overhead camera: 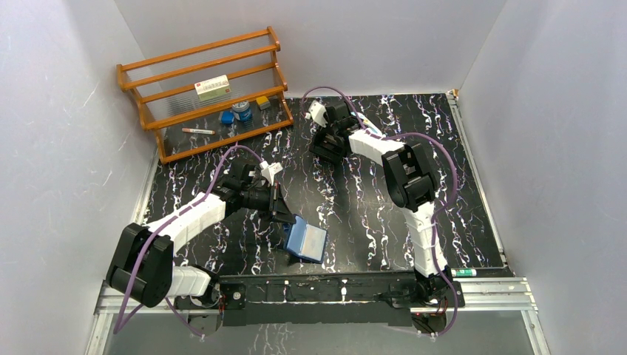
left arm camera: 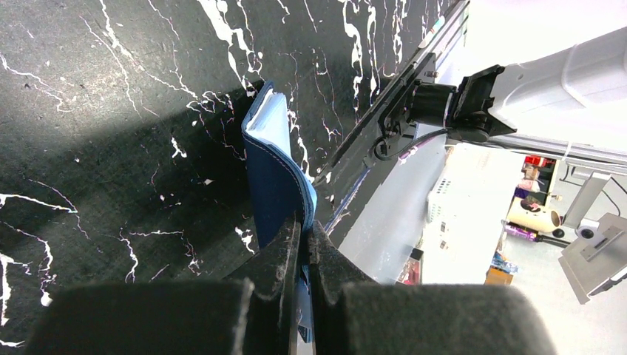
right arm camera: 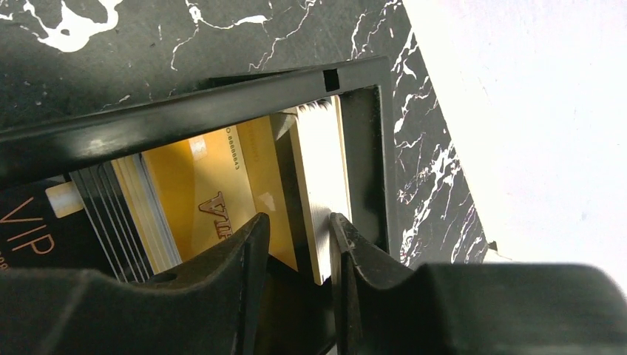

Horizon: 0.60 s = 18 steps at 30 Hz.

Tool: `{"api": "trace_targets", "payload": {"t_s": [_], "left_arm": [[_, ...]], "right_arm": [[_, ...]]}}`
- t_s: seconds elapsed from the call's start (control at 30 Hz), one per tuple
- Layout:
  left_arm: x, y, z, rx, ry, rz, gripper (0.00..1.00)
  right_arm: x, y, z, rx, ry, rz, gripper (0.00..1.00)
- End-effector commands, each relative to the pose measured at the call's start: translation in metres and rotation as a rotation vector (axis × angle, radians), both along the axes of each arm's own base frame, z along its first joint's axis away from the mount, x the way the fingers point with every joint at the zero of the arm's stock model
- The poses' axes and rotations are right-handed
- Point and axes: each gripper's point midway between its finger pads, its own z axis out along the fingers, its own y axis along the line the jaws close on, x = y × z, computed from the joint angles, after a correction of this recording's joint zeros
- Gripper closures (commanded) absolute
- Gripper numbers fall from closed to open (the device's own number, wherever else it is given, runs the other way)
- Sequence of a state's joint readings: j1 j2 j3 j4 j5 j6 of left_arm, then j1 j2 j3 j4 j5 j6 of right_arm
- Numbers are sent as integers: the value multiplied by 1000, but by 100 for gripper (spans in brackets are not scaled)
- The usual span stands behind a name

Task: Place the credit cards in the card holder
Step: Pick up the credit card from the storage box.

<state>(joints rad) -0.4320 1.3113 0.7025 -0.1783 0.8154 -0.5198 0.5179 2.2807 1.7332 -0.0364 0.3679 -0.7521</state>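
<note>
The left gripper (left arm camera: 304, 225) is clamping its jaws tight on the small navy-blue folding card holder (left arm camera: 273, 163), holding it edge-on at the near middle of the black marbled desk (overhead camera: 370, 214). The right gripper (right arm camera: 296, 233) is reaching into the black open-topped plastic tray (right arm camera: 185, 111), its jaws standing partly apart and straddling the cream end of the upright gold and cream plastic credit cards (right arm camera: 322, 170).

Wooden rack (overhead camera: 198, 49), white box (overhead camera: 212, 88), black tray (right arm camera: 222, 103).

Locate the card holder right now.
In the top view the card holder is left of centre near the table's front edge, just beyond the arms' base rail. The left gripper's fingers pinch it at one edge.
</note>
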Motion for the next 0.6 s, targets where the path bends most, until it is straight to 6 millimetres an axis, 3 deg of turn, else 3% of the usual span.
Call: {"api": "trace_targets", "payload": {"t_s": [0.0,0.27,0.57], "left_arm": [[-5,-5,20,-64,-25,-32,100],[-5,-6,22,-75,-31,-32,100],[-4,-5,25,-76,-39,-25,100]], "right_arm": [[15,0,28,27,-100,-18,59],[17,2,44,60,-136,-24,79],[19,2,68,110,-141,-57,82]]}}
